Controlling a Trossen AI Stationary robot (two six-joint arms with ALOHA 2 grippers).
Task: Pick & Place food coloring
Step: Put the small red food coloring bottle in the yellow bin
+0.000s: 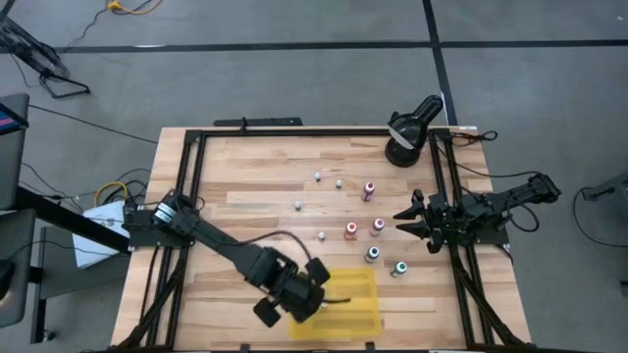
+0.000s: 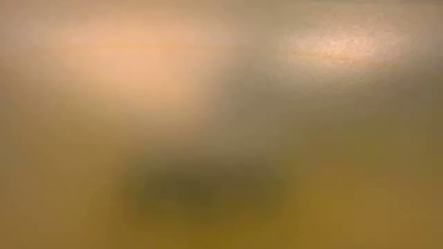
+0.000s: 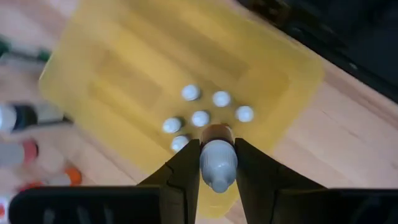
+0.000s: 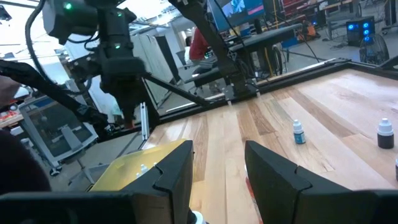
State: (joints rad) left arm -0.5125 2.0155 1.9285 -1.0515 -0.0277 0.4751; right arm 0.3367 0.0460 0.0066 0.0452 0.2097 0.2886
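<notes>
Between the left gripper's (image 3: 211, 163) two dark fingers, clamped at the neck with the grey cap pointing back toward the wrist: one small food coloring bottle (image 3: 217, 158). Hangs directly above the yellow bin (image 3: 112, 81), over six white caps (image 3: 200, 118) of bottles already standing inside, close together. Held upright and centred between the fingers, probably so that a straight drop lands it beside the others without tipping them. Seen from above, poised at the bin's left end (image 1: 358, 316), near the table's front edge.

Farther out on the wooden table (image 1: 255, 186), more loose bottles (image 1: 351, 230) scattered right of centre, some with pink, orange or teal bodies, the nearest just behind the bin. Beside that scatter, at the table's right edge, the right gripper (image 1: 410, 218), fingers partly open with nothing between them, apparently waiting, pointed toward the nearest bottles. Beyond it, at the far right corner, a black lamp-like fixture (image 1: 410, 127). From table level, only a yellow-brown blur, nothing legible.
</notes>
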